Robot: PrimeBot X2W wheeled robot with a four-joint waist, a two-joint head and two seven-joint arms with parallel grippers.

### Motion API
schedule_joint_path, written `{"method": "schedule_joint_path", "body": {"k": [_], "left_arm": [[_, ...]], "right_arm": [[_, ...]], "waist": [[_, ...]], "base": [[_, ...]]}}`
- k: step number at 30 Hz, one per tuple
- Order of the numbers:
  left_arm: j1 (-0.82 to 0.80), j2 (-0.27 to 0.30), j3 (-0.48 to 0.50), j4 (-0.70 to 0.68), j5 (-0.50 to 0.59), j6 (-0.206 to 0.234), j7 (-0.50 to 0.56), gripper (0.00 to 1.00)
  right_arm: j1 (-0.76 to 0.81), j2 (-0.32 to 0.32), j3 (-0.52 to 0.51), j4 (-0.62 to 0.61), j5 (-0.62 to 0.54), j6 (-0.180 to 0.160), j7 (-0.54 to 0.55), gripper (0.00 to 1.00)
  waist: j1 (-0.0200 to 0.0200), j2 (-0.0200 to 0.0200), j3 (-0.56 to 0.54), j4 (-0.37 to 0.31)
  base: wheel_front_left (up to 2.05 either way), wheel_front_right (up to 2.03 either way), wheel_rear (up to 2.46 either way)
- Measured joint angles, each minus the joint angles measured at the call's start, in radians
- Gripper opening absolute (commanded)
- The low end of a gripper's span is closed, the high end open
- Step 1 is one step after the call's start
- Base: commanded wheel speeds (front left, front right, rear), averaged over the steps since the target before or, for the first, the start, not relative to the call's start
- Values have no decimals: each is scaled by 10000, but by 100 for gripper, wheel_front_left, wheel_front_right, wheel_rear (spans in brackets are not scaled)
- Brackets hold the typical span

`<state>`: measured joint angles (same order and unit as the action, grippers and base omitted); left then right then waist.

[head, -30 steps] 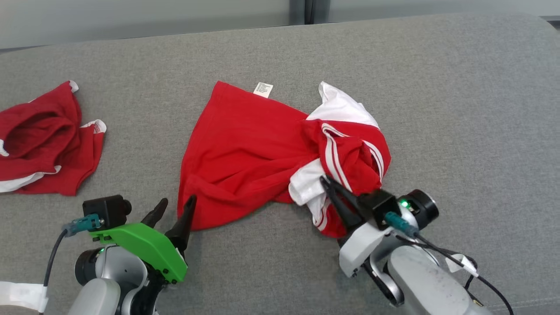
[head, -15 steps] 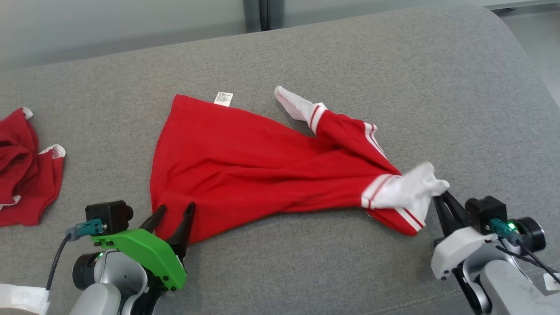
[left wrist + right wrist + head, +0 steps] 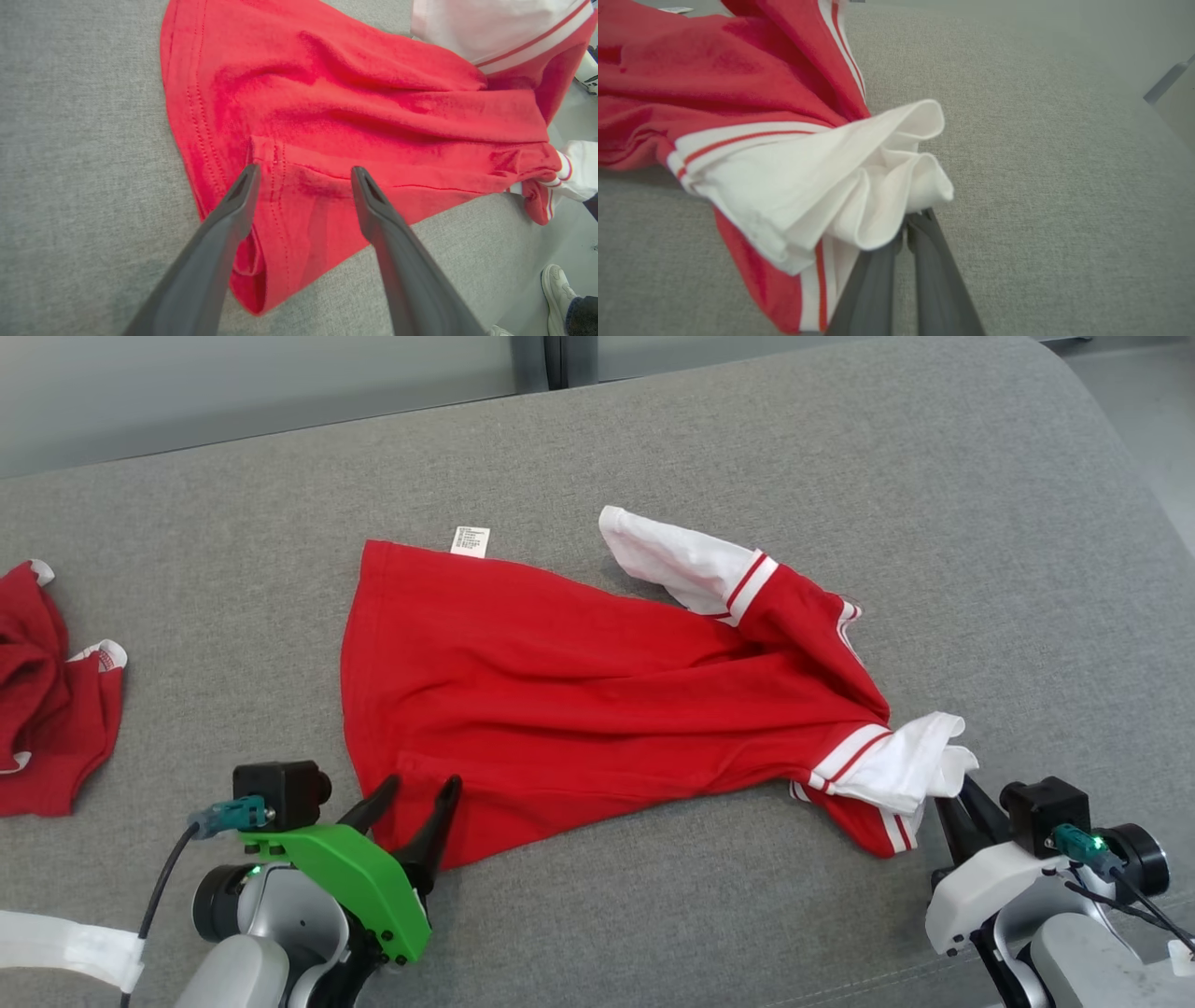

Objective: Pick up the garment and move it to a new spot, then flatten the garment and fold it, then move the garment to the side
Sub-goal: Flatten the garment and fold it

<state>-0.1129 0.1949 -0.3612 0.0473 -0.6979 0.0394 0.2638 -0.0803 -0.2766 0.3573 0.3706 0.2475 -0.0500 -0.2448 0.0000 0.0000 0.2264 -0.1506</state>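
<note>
The garment (image 3: pixel 579 700) is a red shirt with white striped sleeves, lying stretched out across the grey cushion (image 3: pixel 934 523). My right gripper (image 3: pixel 954 793) is shut on the bunched white sleeve end at the garment's right side. The right wrist view shows that sleeve (image 3: pixel 808 177) pinched at the tips of the right gripper (image 3: pixel 908 221). My left gripper (image 3: pixel 422 786) stands open at the garment's near left hem corner. In the left wrist view its fingers straddle the folded red hem (image 3: pixel 350 107), left gripper (image 3: pixel 303 172) holding nothing. The second white sleeve lies at the far side.
Another crumpled red garment (image 3: pixel 47 700) lies at the far left of the cushion. A white label (image 3: pixel 470 540) sticks out at the shirt's far edge. The cushion's rounded edge falls away at the right, and a person's shoe (image 3: pixel 558 289) shows on the floor beyond.
The head camera has shifted. My right gripper has pulled the white sleeve out to the right, so the bunched shirt now lies stretched out. The left gripper stays open at the hem.
</note>
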Motion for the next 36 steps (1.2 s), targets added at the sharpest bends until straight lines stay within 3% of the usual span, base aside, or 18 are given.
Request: {"method": "schedule_joint_path", "body": {"k": [10,22,24,25,26,27,29,31,32,36], "left_arm": [[-453,-29,88,585,69,63,186,100],[-829,67,-19,1170,161,46,554,100],[-835,63,-29,1266,161,46,612,84],[-842,63,-27,1308,161,44,612,70],[-842,63,-27,1308,161,44,612,63],[-854,61,-27,1342,159,35,612,47],[-928,44,-31,1383,157,-17,610,37],[-1011,-4,-25,1379,146,-56,594,5],[-1052,-48,-23,1371,125,-104,520,0],[-1251,-245,-234,1233,79,-399,384,0]], "right_arm": [[-13,6,194,-100,-21,146,-8,0],[-37,163,328,-77,-46,232,-8,0],[-37,155,305,-73,-46,230,-8,0],[-37,157,305,-73,-46,226,-8,0],[-37,157,305,-73,-46,226,-8,0],[-37,157,305,-71,-46,222,-8,0],[-37,157,307,-69,-46,222,-8,0],[-37,157,307,-67,-46,221,-8,0],[-37,157,307,-63,-46,221,-8,0],[-17,148,226,-46,-44,130,-8,0]], "waist": [[0,0,116,53],[0,0,124,-336],[0,0,127,-351],[0,0,127,-356],[0,0,127,-356],[0,0,126,-358],[0,0,124,-358],[0,0,118,-355],[0,0,112,-349],[0,0,88,-259]], "base": [[0,0,0],[0,0,0],[0,0,0],[0,0,0],[0,0,0],[0,0,0],[0,0,0],[0,0,0],[0,0,0],[0,0,0]]}}
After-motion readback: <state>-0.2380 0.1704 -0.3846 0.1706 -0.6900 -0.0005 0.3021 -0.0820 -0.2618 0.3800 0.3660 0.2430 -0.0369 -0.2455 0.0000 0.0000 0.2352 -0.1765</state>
